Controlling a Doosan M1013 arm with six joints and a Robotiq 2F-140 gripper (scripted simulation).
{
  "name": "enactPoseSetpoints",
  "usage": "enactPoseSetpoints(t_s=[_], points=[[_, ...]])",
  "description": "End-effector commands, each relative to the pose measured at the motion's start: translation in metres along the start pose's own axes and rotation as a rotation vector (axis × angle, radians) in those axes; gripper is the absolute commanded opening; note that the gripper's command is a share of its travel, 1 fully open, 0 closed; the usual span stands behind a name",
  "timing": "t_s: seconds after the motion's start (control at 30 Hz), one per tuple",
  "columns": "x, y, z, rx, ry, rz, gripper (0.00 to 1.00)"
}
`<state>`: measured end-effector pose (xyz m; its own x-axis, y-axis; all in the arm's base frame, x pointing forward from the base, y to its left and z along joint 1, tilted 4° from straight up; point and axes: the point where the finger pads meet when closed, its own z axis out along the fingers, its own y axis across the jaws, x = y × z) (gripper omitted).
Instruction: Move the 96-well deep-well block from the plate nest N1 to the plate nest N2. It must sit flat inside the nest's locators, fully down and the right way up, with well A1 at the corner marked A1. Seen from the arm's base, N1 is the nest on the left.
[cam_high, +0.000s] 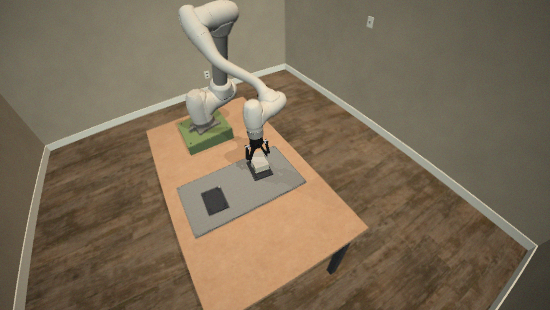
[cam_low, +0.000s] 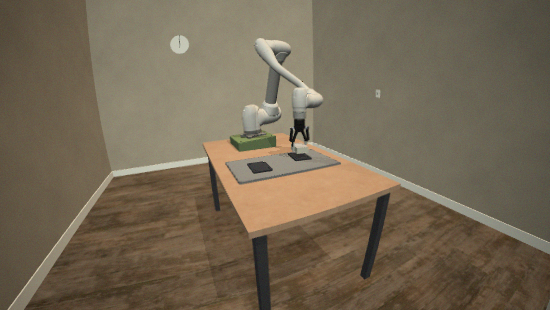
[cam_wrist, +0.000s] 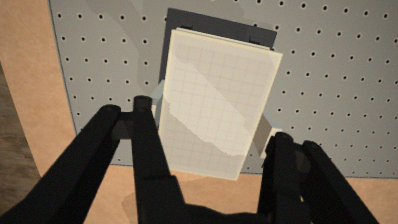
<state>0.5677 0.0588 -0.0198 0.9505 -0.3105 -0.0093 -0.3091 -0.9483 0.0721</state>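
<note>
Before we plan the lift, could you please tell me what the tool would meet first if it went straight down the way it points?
The tool already grips the white gridded deep-well block; straight below lies the dark plate nest on the grey perforated mat.
</note>
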Motion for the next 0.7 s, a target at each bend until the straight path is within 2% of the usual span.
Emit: enactPoseSetpoints(t_s=[0.0, 0.67], points=[[0.0, 0.0, -0.004, 0.0, 0.0, 0.0, 0.0], [0.0, 0.0, -0.034, 0.0, 0.0, 0.0, 0.0]])
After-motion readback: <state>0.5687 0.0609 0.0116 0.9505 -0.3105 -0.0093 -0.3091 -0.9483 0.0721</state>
